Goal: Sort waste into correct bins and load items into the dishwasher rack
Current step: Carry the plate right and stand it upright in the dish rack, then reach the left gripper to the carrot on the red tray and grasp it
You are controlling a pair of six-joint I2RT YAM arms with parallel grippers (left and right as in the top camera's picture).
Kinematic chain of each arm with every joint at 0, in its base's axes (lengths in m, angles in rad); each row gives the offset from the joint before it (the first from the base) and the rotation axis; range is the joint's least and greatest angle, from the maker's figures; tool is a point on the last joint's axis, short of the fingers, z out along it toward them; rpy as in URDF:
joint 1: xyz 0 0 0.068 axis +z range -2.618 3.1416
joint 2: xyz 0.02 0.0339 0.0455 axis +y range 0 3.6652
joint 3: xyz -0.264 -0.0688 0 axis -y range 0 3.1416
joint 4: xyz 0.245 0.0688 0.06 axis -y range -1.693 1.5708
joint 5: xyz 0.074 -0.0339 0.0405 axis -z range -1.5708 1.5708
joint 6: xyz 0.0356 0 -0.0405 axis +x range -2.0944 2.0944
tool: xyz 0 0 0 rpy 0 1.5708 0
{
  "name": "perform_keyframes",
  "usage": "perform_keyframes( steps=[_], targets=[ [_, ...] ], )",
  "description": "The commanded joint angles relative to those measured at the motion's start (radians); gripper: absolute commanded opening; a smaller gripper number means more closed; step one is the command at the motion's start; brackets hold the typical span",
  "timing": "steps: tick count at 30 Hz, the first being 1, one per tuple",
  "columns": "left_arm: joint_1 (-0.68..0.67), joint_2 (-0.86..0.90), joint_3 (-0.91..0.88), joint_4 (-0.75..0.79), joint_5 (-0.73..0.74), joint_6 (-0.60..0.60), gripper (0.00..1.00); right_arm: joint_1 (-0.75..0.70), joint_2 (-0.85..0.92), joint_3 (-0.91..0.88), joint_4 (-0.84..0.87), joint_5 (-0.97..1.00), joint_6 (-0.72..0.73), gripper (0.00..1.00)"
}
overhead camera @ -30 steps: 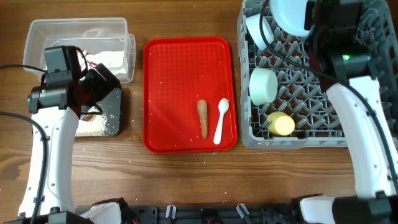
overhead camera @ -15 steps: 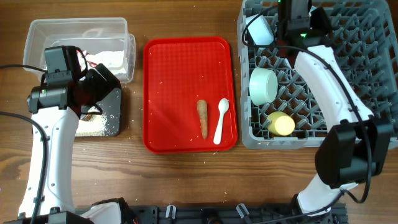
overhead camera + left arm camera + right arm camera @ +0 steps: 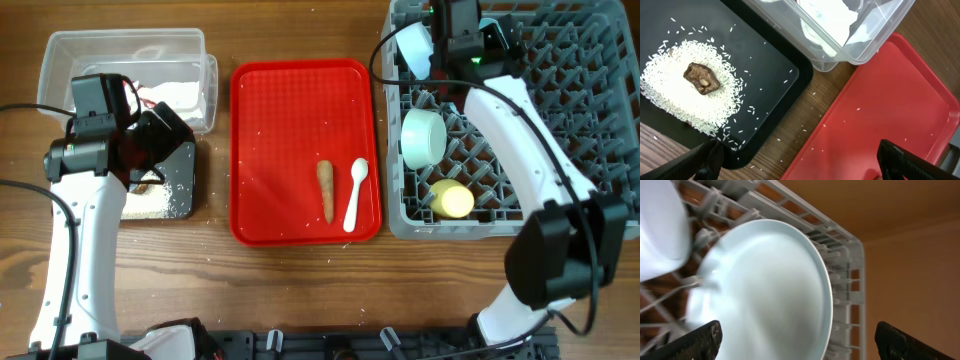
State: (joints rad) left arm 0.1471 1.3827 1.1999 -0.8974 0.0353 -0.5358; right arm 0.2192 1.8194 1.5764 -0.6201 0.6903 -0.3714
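Table (image 3: 300, 290): red tray (image 3: 290, 130) beside rack (image 3: 590, 60)

Rice (image 3: 685, 102) heaped in black tray (image 3: 765, 55), brown lump (image 3: 701, 78) on top; clear tub (image 3: 860, 45) and red tray (image 3: 890, 100) adjacent; hand (image 3: 805, 162) fingers spread wide.

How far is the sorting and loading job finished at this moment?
Done: the rice and brown lump lie in the black tray, the wrapper in the clear tub. A bowl, a second bowl, the yellow cup and the plate are in the rack.
In hand: nothing; the left gripper and right gripper are open.
Left: the carrot stick and spoon on the red tray.
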Motion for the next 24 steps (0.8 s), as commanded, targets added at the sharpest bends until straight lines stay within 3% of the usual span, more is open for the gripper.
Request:
perform_keyframes(
  steps=[1, 4, 7, 13, 15, 18, 24],
  targets=[
    [0.006, -0.008, 0.014, 0.002, -0.006, 0.001, 1.0, 0.001, -0.18, 0.002, -0.061, -0.305, 0.146, 1.0],
    [0.006, -0.008, 0.014, 0.002, -0.006, 0.001, 1.0, 0.001, -0.261, 0.002, -0.157, -0.589, 0.282, 1.0],
    [0.006, -0.008, 0.014, 0.002, -0.006, 0.001, 1.0, 0.0, -0.293, 0.002, -0.221, -0.806, 0.296, 1.0],
    [0.006, -0.008, 0.014, 0.018, 0.117, 0.001, 1.0, -0.048, -0.346, 0.002, -0.262, -0.817, 0.32, 1.0],
    [-0.027, -0.006, 0.014, 0.017, 0.211, 0.009, 0.93, -0.105, -0.376, 0.002, -0.252, -0.818, 0.354, 0.99],
    [-0.21, 0.011, 0.014, 0.022, 0.135, 0.008, 0.87, -0.2, -0.397, 0.002, -0.237, -0.815, 0.399, 1.0],
    [-0.577, 0.206, 0.014, 0.075, -0.018, 0.039, 0.89, -0.286, -0.395, 0.002, -0.277, -0.814, 0.401, 1.0]
  ],
)
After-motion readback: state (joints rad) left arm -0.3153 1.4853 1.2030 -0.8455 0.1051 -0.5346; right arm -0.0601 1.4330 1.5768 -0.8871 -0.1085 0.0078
